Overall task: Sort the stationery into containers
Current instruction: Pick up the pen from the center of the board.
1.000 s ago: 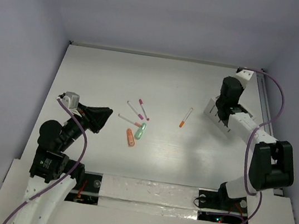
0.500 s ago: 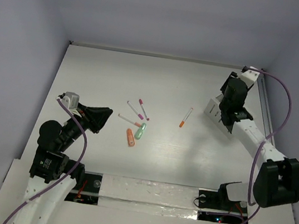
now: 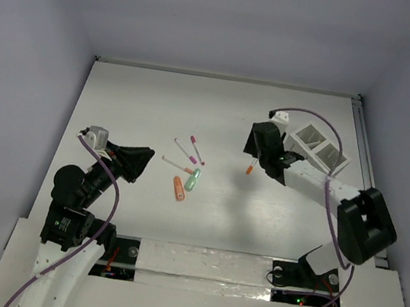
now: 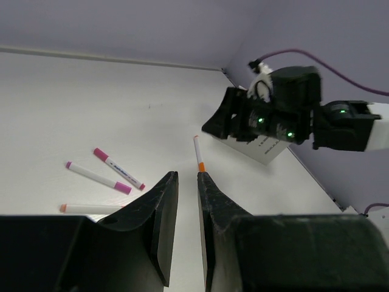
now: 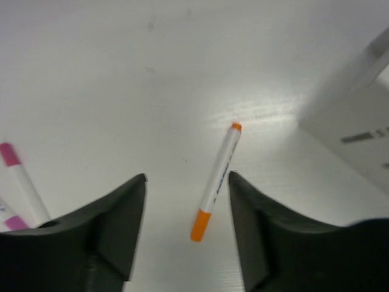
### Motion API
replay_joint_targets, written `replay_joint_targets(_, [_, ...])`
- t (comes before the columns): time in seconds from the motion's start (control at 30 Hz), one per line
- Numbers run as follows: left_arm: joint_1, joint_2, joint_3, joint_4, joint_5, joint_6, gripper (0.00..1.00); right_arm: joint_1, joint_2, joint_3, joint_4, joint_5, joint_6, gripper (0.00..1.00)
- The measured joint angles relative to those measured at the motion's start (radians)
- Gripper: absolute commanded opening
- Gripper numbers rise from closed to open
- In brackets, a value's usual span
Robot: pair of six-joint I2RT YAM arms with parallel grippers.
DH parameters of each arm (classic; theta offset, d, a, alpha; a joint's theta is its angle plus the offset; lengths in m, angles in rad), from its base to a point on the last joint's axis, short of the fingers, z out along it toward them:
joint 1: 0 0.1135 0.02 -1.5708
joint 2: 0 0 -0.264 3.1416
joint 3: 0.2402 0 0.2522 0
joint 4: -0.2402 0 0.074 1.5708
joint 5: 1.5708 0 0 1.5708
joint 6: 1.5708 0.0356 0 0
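A white pen with an orange tip lies alone right of the middle of the table. My right gripper hovers over it, open wide. In the right wrist view the pen lies on the table between the two spread fingers, touching neither, under my right gripper. The white organiser box stands at the right. Two pink-tipped pens, a mint-green marker and an orange marker lie left of centre. My left gripper hangs at the left, its jaws a narrow gap apart and holding nothing.
A third thin white pen lies just left of the mint-green marker. In the left wrist view the right arm stands in front of the box. A metal rail runs along the table's right edge.
My right arm has swung left from the organiser box to above the orange-tipped pen, and its jaws have opened. The box now shows uncovered. The left arm has not moved.
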Motion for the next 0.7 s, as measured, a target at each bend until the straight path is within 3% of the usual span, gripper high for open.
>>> replay_joint_targets(0.13, [0.0, 0.0, 0.0, 0.0, 0.0, 0.0, 0.16, 0.0, 0.153, 0.015, -0.087, -0.006, 0.066, 0.67])
replay_joint_targets(0.3, [0.0, -0.001, 0.0, 0.0, 0.0, 0.0, 0.16, 0.0, 0.259, 0.054, -0.151, 0.019, 0.109, 0.55])
replay_joint_targets(0.4, [0.0, -0.001, 0.0, 0.0, 0.0, 0.0, 0.16, -0.004, 0.319, 0.122, -0.178, 0.036, 0.124, 0.53])
replay_joint_targets(0.7, [0.0, -0.001, 0.0, 0.0, 0.0, 0.0, 0.16, -0.058, 0.396, 0.22, -0.213, 0.019, 0.154, 0.47])
